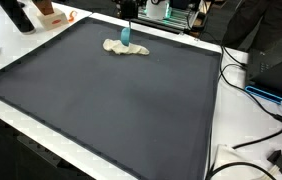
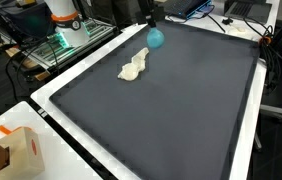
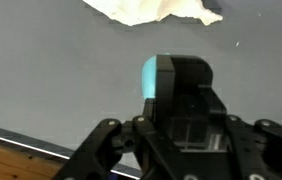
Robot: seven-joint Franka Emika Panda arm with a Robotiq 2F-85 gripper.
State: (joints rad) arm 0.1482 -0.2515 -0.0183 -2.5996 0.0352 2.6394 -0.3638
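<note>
My gripper hangs over the far part of a dark grey mat and is shut on a small teal object, which shows beside a black finger. In both exterior views the teal object sits at the gripper's tip, in the air and clear of a crumpled cream cloth lying on the mat. In the wrist view the cloth lies just beyond the fingers. The teal object does not touch the mat.
The mat covers a white table. A cardboard box stands at one corner. Cables and black parts lie beside the mat's edge. The robot base and lab gear stand behind.
</note>
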